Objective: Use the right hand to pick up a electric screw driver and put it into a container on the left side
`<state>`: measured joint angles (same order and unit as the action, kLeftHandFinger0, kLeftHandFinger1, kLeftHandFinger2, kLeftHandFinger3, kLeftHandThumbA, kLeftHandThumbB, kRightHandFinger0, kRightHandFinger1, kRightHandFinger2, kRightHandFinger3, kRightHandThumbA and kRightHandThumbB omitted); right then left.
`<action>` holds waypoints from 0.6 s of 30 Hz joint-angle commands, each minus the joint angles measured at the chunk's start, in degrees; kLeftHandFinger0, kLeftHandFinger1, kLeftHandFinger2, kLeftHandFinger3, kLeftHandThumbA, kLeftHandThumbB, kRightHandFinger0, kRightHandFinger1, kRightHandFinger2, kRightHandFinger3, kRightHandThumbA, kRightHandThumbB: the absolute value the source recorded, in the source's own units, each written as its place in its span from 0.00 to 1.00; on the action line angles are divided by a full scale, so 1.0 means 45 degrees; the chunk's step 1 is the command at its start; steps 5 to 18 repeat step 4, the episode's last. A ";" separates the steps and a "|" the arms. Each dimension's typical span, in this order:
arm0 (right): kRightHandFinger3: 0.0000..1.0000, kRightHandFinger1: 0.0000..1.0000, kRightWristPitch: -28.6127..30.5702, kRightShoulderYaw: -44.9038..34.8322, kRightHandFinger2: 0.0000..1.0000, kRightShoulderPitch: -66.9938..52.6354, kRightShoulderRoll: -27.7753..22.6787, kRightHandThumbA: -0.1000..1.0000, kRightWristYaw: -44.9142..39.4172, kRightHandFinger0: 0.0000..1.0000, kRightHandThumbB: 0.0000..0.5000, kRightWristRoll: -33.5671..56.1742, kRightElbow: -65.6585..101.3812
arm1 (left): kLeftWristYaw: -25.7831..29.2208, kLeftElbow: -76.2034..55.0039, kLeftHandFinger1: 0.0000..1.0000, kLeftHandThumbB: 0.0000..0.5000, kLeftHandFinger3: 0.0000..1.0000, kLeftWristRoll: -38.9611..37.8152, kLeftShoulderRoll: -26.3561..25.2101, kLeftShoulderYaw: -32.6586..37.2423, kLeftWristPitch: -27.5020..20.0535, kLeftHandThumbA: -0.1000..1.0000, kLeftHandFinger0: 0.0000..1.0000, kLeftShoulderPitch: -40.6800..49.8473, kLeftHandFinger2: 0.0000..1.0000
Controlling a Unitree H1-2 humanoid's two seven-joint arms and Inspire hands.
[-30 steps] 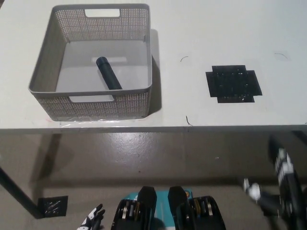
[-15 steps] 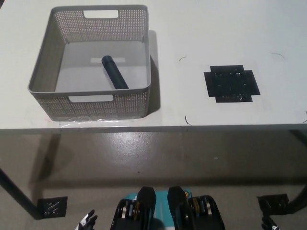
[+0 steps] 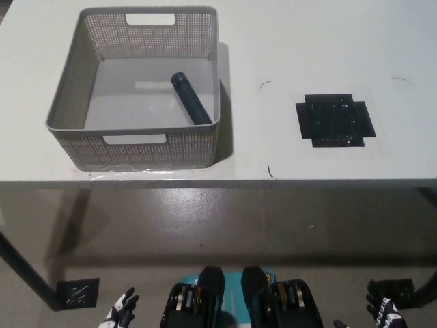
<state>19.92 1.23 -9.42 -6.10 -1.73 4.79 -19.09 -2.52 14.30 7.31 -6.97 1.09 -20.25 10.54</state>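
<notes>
Head view shows me the electric screw driver (image 3: 191, 98) already lying inside the grey container (image 3: 134, 147) on the left of the white table (image 3: 287, 48), so I judge the task done; nothing looks left except keeping the arms clear. It rests on the container floor, slanted, its lower end against the near right corner. My right hand (image 3: 382, 311) sits low at the bottom right edge, below table level, holding nothing with fingers spread. My left hand (image 3: 121, 316) rests at the bottom left, also empty, fingers apart. A black patch (image 3: 334, 119) lies on the table, well apart from the container. Compared with a second ago, the right arm has dropped to the frame's bottom right, and the screw driver has shifted rightward within the container.
</notes>
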 commanded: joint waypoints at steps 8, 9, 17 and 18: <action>1.00 1.00 0.0877 -0.0205 1.00 0.0496 0.0083 0.97 -0.0431 1.00 0.64 0.0393 -0.0475 | 0.0161 -0.0324 1.00 0.34 1.00 0.0059 -0.0279 -0.0177 0.0026 1.00 1.00 -0.0311 1.00; 1.00 1.00 0.0877 -0.0205 1.00 0.0496 0.0083 0.97 -0.0431 1.00 0.64 0.0393 -0.0475 | 0.0161 -0.0324 1.00 0.34 1.00 0.0059 -0.0279 -0.0177 0.0026 1.00 1.00 -0.0311 1.00; 1.00 1.00 0.0877 -0.0205 1.00 0.0496 0.0083 0.97 -0.0431 1.00 0.64 0.0393 -0.0475 | 0.0161 -0.0324 1.00 0.34 1.00 0.0059 -0.0279 -0.0177 0.0026 1.00 1.00 -0.0311 1.00; 1.00 1.00 0.0877 -0.0205 1.00 0.0496 0.0083 0.97 -0.0431 1.00 0.64 0.0393 -0.0475 | 0.0161 -0.0324 1.00 0.34 1.00 0.0059 -0.0279 -0.0177 0.0026 1.00 1.00 -0.0311 1.00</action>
